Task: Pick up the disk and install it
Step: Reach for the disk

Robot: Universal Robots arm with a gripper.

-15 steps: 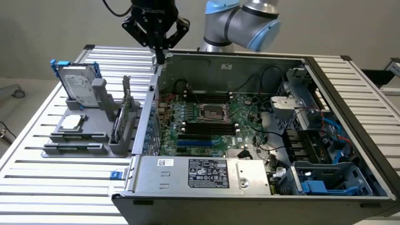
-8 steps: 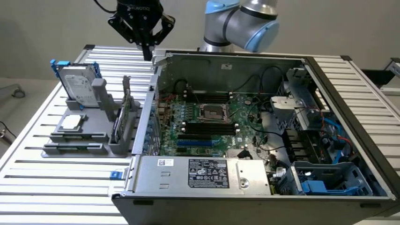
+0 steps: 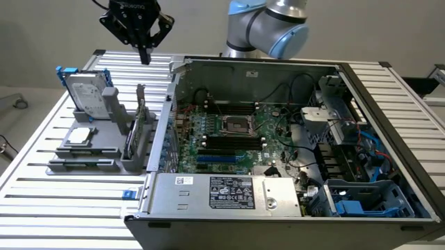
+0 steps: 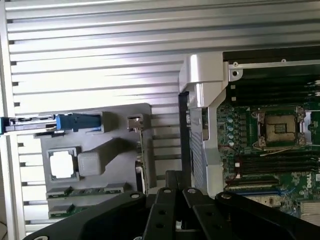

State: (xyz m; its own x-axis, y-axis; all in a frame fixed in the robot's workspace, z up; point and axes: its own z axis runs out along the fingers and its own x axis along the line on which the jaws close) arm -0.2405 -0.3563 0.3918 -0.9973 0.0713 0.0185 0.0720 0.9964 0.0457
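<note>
The disk [image 3: 87, 95] stands upright on its edge in a grey holder [image 3: 90, 153] at the exterior view's left. It is a silver-grey drive with a white label in a bright blue carrier. In the wrist view I see the disk [image 4: 77, 122] edge-on from above, its blue carrier over the holder [image 4: 125, 150]. My gripper [image 3: 145, 56] hangs in the air behind the holder, between the disk and the computer case, well above the table. Its fingers are shut with nothing between them. The gripper [image 4: 175, 184] is a dark shape in the wrist view.
An open computer case [image 3: 389, 104] fills the exterior view's right, with the motherboard [image 3: 236, 130], a silver power supply box [image 3: 230, 192] and a blue drive bay [image 3: 368, 200] inside. The holder also carries a small square chip [image 3: 80, 135] and an upright card [image 3: 139, 125].
</note>
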